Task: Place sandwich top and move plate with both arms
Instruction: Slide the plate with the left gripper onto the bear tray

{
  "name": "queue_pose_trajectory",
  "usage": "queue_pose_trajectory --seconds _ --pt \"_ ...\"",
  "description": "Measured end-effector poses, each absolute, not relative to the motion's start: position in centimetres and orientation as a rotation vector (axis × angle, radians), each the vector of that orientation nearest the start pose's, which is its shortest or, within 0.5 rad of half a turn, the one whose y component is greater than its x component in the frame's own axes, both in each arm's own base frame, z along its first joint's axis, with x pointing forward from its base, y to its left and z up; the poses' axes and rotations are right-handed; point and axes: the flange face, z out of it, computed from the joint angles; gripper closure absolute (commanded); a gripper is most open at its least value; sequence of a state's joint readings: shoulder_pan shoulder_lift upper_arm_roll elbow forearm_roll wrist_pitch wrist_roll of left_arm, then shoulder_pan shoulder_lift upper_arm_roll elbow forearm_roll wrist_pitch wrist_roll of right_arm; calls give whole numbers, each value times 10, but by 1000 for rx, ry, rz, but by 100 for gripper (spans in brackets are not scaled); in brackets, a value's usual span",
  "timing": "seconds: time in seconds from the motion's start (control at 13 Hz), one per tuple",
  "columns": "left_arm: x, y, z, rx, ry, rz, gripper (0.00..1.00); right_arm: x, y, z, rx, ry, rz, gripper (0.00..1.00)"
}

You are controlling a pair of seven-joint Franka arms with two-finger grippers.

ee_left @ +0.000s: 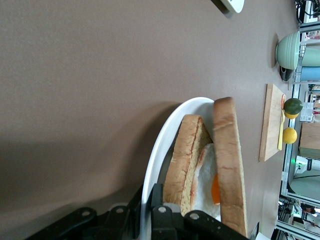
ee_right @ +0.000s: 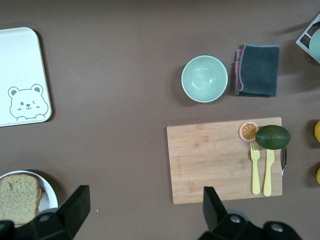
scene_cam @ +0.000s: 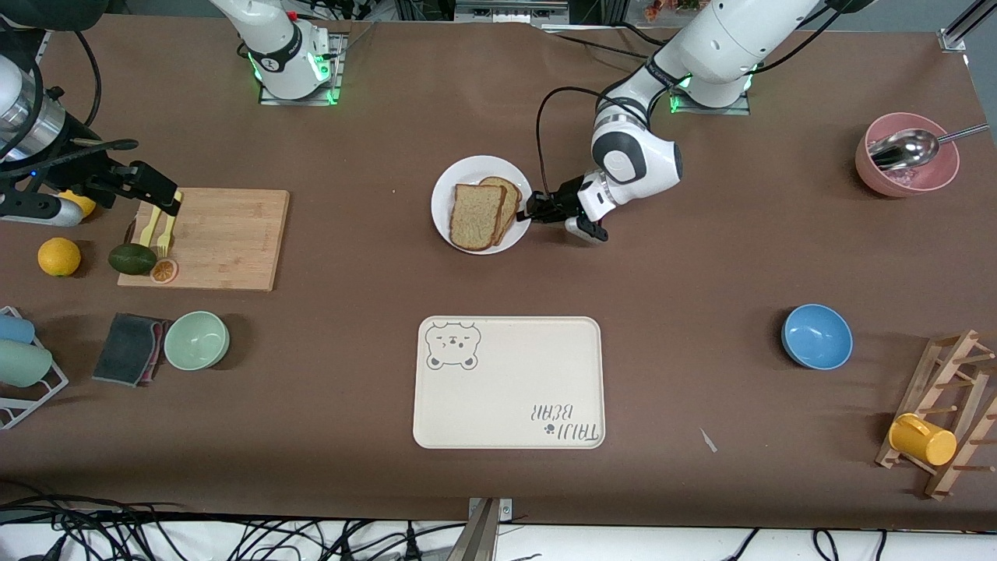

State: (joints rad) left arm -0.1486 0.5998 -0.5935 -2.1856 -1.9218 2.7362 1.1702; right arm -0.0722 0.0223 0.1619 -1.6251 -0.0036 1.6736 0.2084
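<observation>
The white plate (scene_cam: 467, 166) sits mid-table, farther from the front camera than the tray. On it the sandwich top (scene_cam: 477, 216), a squarish speckled brown slice, lies over a rounder slice (scene_cam: 510, 191). In the left wrist view a fried egg (ee_left: 206, 172) shows between the sandwich top (ee_left: 230, 150) and the lower slice (ee_left: 185, 155). My left gripper (scene_cam: 532, 209) is shut on the plate's rim (ee_left: 155, 150) at the side toward the left arm's end, one finger (ee_left: 162, 202) over the rim and one under. My right gripper (scene_cam: 165, 195) hangs open over the cutting board's end, holding nothing (ee_right: 145, 200).
A cream bear tray (scene_cam: 510, 382) lies nearer the front camera than the plate. The cutting board (scene_cam: 226, 238) carries yellow cutlery (scene_cam: 160, 226), an avocado (scene_cam: 132, 259) and an orange slice. A green bowl (scene_cam: 196, 340), a blue bowl (scene_cam: 816, 336), a pink bowl (scene_cam: 907, 156) and a mug rack (scene_cam: 946, 413) stand around.
</observation>
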Motion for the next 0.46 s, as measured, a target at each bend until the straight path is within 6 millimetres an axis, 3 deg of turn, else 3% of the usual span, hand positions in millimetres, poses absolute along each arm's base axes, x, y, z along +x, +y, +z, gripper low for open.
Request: queue_pose_trajectory --seconds 0.46 --pt "405 -339 138 2215 121 50 100 567 50 595 -3132 185 -41 0"
